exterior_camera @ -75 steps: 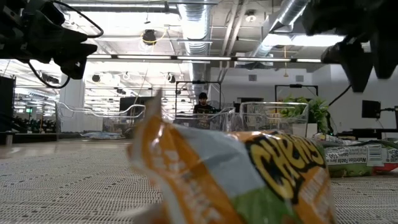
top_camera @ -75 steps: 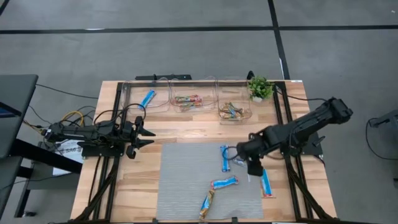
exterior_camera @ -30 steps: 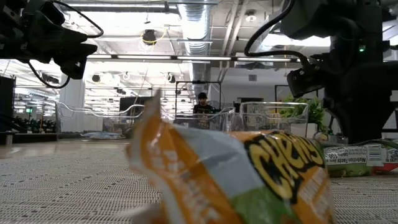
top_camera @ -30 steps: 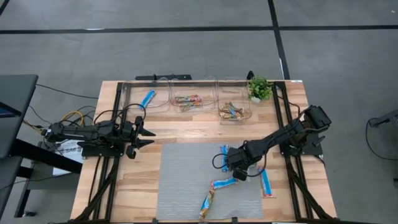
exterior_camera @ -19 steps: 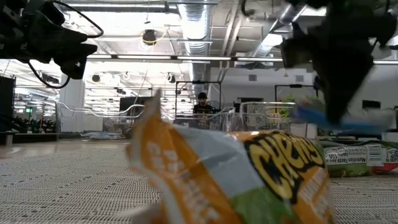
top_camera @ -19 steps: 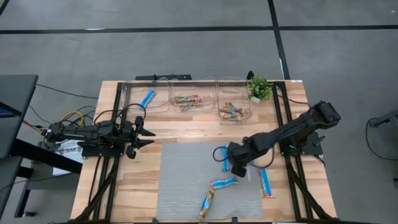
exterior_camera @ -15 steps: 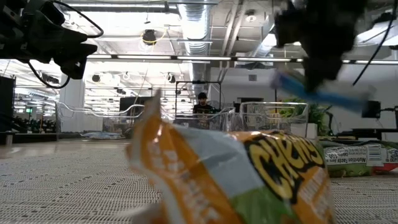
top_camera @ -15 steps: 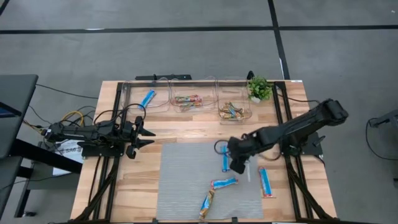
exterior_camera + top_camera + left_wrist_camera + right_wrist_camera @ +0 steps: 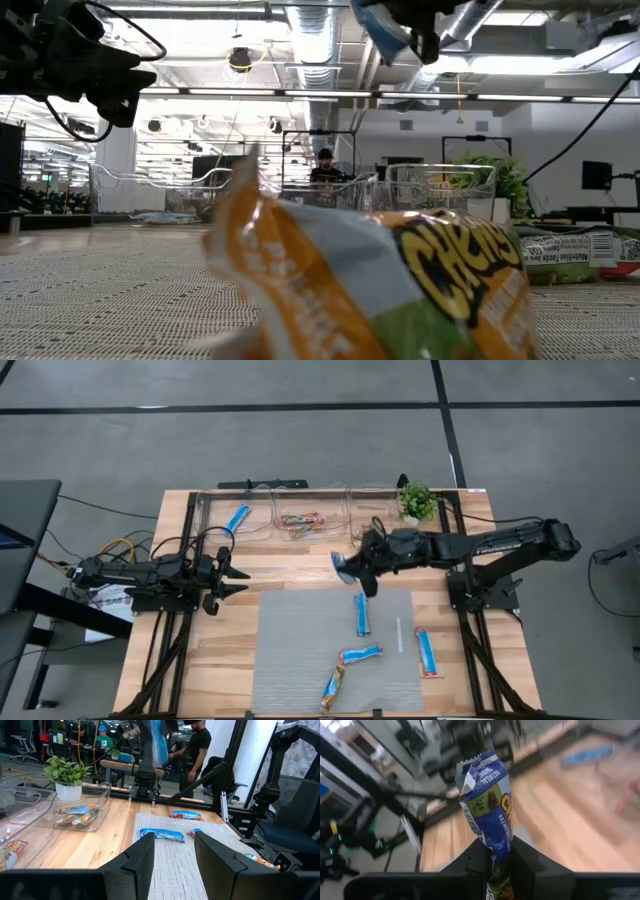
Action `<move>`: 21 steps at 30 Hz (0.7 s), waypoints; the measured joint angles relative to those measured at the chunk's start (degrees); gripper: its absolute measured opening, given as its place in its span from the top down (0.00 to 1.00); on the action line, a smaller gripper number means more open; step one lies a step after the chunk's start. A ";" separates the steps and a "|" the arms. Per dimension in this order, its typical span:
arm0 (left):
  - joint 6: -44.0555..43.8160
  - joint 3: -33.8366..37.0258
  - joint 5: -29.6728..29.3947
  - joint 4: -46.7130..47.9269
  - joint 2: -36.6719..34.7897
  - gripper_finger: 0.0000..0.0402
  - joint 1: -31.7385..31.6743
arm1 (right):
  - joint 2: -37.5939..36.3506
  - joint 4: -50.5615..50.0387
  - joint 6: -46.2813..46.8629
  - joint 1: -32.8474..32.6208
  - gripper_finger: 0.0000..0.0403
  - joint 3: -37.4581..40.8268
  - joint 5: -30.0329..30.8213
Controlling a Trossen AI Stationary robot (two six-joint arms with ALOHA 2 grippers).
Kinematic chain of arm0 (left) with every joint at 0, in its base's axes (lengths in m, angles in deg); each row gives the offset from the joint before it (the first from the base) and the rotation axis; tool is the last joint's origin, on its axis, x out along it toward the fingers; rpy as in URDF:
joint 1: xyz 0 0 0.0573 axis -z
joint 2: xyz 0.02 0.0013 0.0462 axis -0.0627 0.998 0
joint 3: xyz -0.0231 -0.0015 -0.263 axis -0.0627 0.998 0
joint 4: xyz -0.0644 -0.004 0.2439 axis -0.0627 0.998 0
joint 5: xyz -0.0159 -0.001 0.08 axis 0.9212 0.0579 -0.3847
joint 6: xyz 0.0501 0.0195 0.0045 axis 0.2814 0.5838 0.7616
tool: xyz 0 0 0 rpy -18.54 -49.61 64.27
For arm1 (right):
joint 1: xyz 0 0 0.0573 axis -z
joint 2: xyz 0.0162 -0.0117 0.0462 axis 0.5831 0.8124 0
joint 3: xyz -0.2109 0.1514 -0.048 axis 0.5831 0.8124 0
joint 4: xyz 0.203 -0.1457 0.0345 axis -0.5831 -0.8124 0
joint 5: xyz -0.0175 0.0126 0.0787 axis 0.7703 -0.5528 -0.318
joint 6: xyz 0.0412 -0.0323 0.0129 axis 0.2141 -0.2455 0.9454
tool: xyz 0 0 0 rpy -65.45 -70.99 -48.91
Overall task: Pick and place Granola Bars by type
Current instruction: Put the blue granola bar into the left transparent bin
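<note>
My right gripper point(image 9: 354, 567) is shut on a bright blue granola bar point(image 9: 487, 802), high above the wooden strip between the grey mat point(image 9: 300, 650) and the clear bins. The low view shows the bar point(image 9: 384, 30) at the top. Several bars lie flat on the mat: a blue one point(image 9: 361, 614), a blue-orange one point(image 9: 360, 654) and an orange one point(image 9: 333, 687). Another blue one point(image 9: 427, 652) lies at the mat's right edge. My left gripper point(image 9: 238, 575) waits open and empty at the table's left. My right gripper pinches one end of the blue bar point(image 9: 493, 846) between its two fingers point(image 9: 522, 862). The fingers reach roughly level from the table's right. The bar sticks out beyond the fingertips toward the left point(image 9: 341, 565), lifted clear of the table.
Three clear bins stand along the far edge: the left holds a blue bar point(image 9: 238, 518), the middle orange bars point(image 9: 302, 520), and my right arm partly covers the right one point(image 9: 80, 815). A small potted plant point(image 9: 417, 501) stands at the far right. People show beyond the table.
My right gripper has shut on a blue bar on the mat's right part and lifted it clear. It has then gone up and toward the far left, near the bins, with the bar sticking out ahead. The other blue bar stays on the mat.
</note>
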 joint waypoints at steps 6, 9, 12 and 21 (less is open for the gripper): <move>0.00 0.00 0.00 0.00 0.01 0.67 0.01 | 0.48 6.48 -2.84 3.05 0.88 0.00 0.09; 0.00 0.02 0.00 0.00 0.02 0.67 0.00 | 0.45 6.79 -3.15 3.56 0.88 0.00 0.08; 0.00 0.02 0.00 0.00 0.00 0.67 0.02 | 0.48 6.88 -4.74 3.91 0.88 0.00 0.11; 0.00 0.00 0.00 0.02 0.00 0.67 0.00 | 7.44 2.70 -12.95 9.15 0.88 -8.35 -0.28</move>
